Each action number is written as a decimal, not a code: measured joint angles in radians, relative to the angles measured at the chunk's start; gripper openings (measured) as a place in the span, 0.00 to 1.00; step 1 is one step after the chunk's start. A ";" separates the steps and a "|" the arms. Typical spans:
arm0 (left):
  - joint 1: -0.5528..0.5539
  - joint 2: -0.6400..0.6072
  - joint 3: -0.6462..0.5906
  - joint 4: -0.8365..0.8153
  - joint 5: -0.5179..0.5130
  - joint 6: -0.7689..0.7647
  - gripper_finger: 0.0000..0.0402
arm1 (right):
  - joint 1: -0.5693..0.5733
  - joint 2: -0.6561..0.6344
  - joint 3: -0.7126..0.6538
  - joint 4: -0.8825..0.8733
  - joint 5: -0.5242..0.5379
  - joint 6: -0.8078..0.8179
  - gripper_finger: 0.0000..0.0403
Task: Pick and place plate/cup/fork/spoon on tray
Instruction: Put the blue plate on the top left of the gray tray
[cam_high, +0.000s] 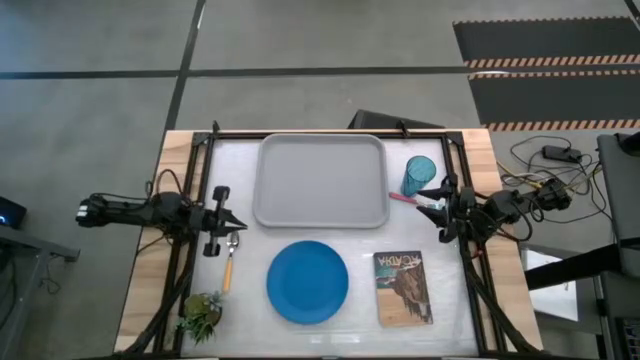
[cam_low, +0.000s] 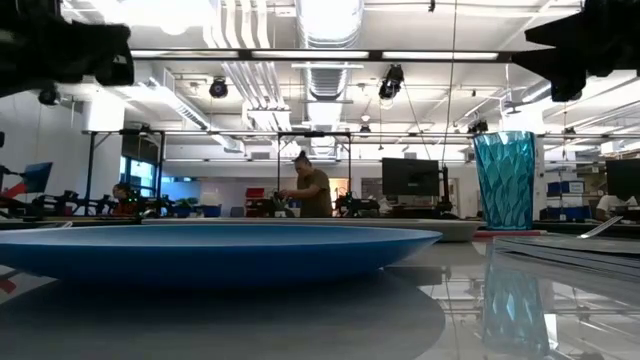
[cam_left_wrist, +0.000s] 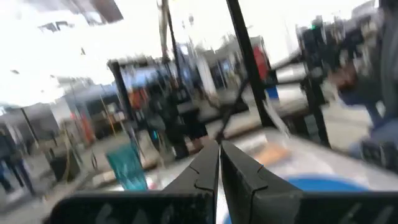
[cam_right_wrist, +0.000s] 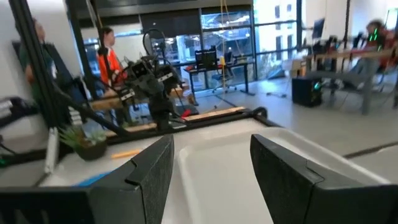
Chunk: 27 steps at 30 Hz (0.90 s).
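1. Overhead, the tray (cam_high: 320, 180) sits bare at the table's far middle; the plate (cam_high: 308, 281) lies just in front of it.
2. Left gripper (cam_high: 237, 224) – fingers pressed together, holding nothing – hovers by the spoon (cam_high: 229, 266).
3. Right gripper (cam_high: 426, 200) – fingers half open, empty – hangs beside the cup (cam_high: 419, 176) and fork (cam_high: 404, 199).
4. Writing on the book (cam_high: 402, 287) is unreadable.

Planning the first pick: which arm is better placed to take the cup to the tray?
Right, likely. The cup stands at the table's right edge beside the tray, just behind the open right gripper. The left gripper, shut, hangs left of the tray over the spoon.
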 joint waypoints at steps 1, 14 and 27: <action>0.000 0.003 0.000 0.042 0.001 0.000 0.00 | 0.000 0.000 0.000 0.001 0.000 0.020 0.50; 0.000 0.033 -0.001 0.653 0.004 -0.078 0.00 | 0.000 0.000 0.000 0.090 0.006 -0.025 0.50; 0.000 0.050 0.042 0.758 -0.089 -0.183 0.00 | 0.000 0.000 0.000 0.098 0.111 -0.053 0.50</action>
